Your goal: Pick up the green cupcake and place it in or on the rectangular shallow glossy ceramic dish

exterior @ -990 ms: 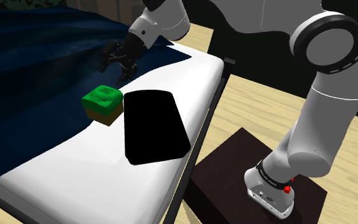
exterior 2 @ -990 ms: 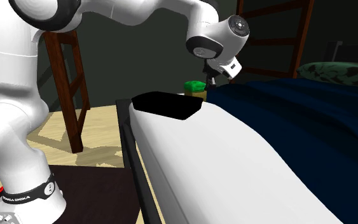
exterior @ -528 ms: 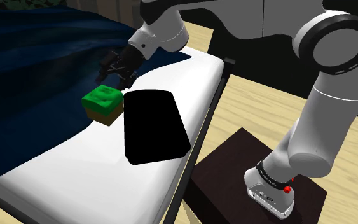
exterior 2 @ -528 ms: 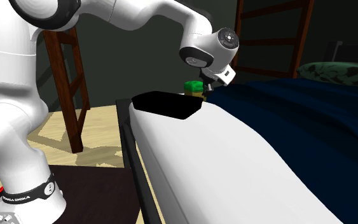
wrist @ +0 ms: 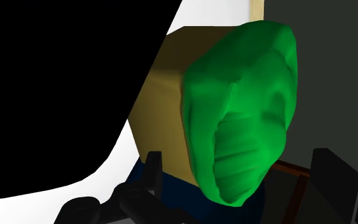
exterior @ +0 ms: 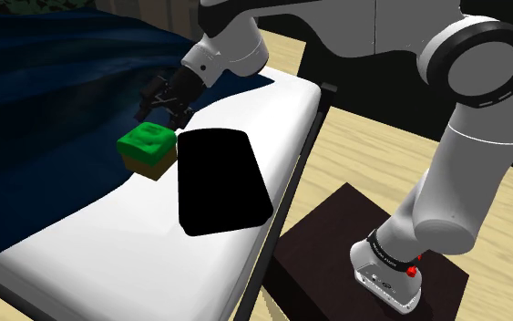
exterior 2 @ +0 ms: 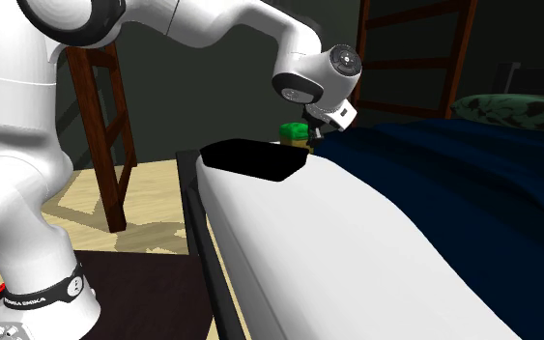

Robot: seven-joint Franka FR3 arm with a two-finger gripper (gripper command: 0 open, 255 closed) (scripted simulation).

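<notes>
Two black fingers of all-black gripper spread wide, poised close above blocky tan-based cupcake with green frosting, frosting between them but untouched. Cupcake on white bed surface at edge of dark blue blanket, just beside flat black rectangular dish; judged light, base stiff, frosting soft and easily smeared, so best pinched low on flat tan sides. Short sideways carry expected, open room above dish; care at dish rim and at bed surface's edge just past it.
</notes>
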